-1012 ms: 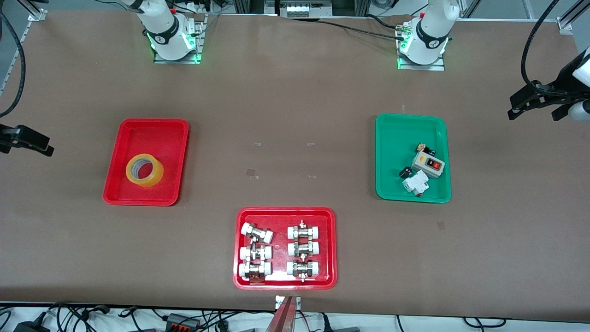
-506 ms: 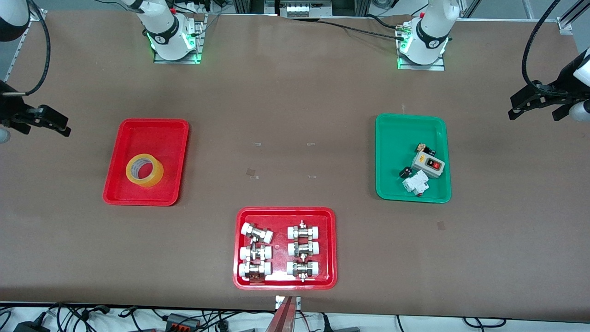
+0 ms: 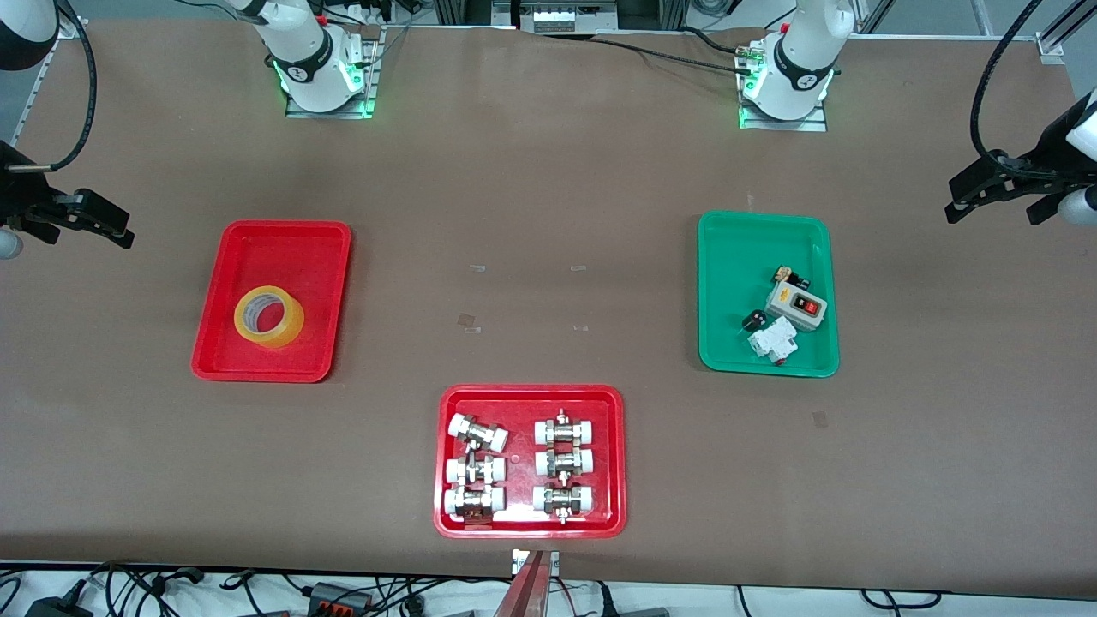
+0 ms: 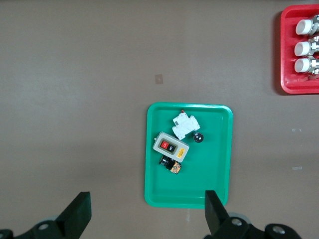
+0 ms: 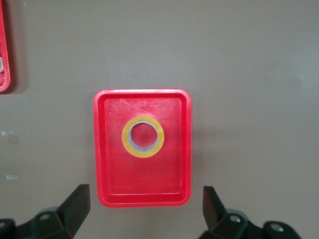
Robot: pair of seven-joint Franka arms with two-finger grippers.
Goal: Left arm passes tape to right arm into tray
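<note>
The front view takes in the whole brown counter (image 3: 548,214): the roll of yellow packing tape (image 3: 269,316) lies flat, core upward, in the red tray (image 3: 257,244) toward the right arm's end, sitting in the half of that tray nearer the front camera. A green tray (image 3: 737,248) toward the left arm's end holds a grey switch box (image 3: 795,304) with a red button, a white breaker (image 3: 772,339) and a few small dark parts. A second red tray (image 3: 527,398), nearest the front camera and between the other two, carries six white-capped metal fittings (image 3: 561,467) in two columns. The wrist views show how the fingers stand. The right wrist view looks straight down on the tape (image 5: 143,137) and its tray (image 5: 102,149), with the right gripper (image 5: 144,206) spread wide and empty, its fingers (image 5: 77,199) framing the tray's end. The left wrist view does the same for the green tray (image 4: 219,149), with the left gripper (image 4: 144,211) likewise released and holding nothing. In the front view the right gripper (image 3: 90,223) hangs over bare counter at that edge of the scene, beside the tape's tray but clear of it. The left gripper (image 3: 986,184) hangs over bare counter at the left arm's end, well apart from the green tray.
</note>
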